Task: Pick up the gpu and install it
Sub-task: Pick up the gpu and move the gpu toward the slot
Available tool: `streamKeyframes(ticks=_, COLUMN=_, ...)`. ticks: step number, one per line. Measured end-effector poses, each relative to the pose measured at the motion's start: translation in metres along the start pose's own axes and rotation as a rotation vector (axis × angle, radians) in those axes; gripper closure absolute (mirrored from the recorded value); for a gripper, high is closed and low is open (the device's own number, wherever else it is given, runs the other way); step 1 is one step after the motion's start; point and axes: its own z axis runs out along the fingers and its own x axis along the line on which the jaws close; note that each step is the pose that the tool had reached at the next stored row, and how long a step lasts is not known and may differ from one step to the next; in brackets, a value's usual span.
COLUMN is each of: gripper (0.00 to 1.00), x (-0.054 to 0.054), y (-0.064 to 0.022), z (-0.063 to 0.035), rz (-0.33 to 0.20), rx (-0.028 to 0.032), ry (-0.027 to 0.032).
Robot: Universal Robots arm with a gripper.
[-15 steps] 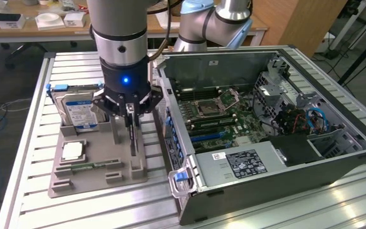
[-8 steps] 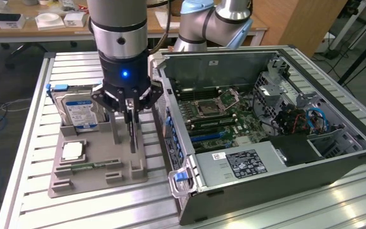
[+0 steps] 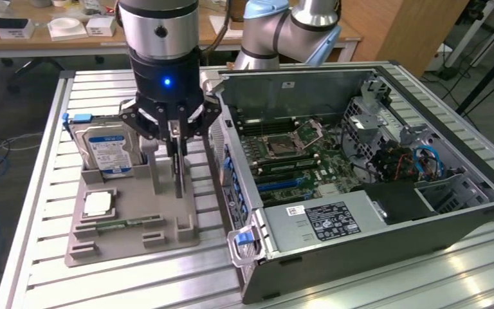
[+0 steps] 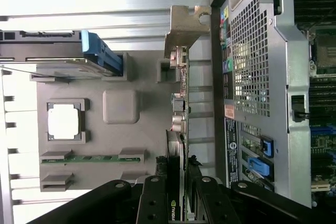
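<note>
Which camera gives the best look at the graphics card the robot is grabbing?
The wrist view. There the gpu runs edge-on from its silver bracket to the gripper, which clamps it. In the exterior view the gpu is just a thin dark strip below the gripper, over the gray holder.

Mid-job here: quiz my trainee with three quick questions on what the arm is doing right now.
1. True or false: the gpu already sits inside the computer case.
2. Which part is the gripper directly above? A hard drive, B gpu, C memory stick.
3. Fill in: the gpu is held on edge above the grey ____.
Key: 1 false; 2 B; 3 tray.
</note>
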Motion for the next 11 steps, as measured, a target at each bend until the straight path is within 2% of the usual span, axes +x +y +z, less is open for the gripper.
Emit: streamKeyframes(ticks=11, gripper=0.74, x=0.000, y=0.0009, z=-0.0204, rz=0.000, rx=-0.0002, ry=-0.0023)
